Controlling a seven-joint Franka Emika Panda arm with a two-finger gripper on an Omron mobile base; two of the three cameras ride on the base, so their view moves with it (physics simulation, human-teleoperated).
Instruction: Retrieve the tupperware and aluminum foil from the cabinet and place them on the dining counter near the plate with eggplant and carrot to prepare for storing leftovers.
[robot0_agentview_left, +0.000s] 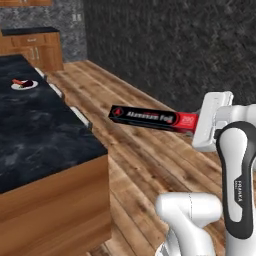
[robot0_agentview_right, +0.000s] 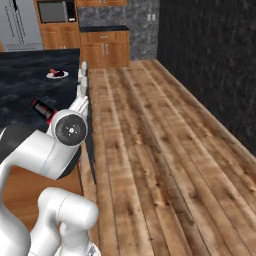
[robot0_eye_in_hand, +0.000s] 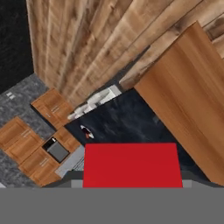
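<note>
Foil box: we've got the long black aluminum foil box (robot0_agentview_left: 150, 118) up in the air, roughly level, its black end pointing toward the counter and its red end at the hand. From the right side, a short piece of it (robot0_agentview_right: 42, 109) pokes out behind the arm.
Gripper: the gripper (robot0_agentview_left: 196, 123) is clamped on the red end of the box. In the hand camera that red end (robot0_eye_in_hand: 132, 165) sits right up against the lens, with the fingers showing on either side of it.
Where the box is: over the wooden floor (robot0_agentview_left: 150, 165), just off the counter's edge, not over the slab.
Counter: the big black marbled dining counter (robot0_agentview_left: 35, 135) on its wooden base is to the arm's left.
Plate: the small white plate (robot0_agentview_left: 24, 84) with a dark piece and a reddish piece sits on the far part of the counter, well away from the box. We also spot it in the right view (robot0_agentview_right: 57, 74) and tiny in the hand view (robot0_eye_in_hand: 86, 131).
Background: wooden cupboards (robot0_agentview_right: 104, 47) along the far wall.
</note>
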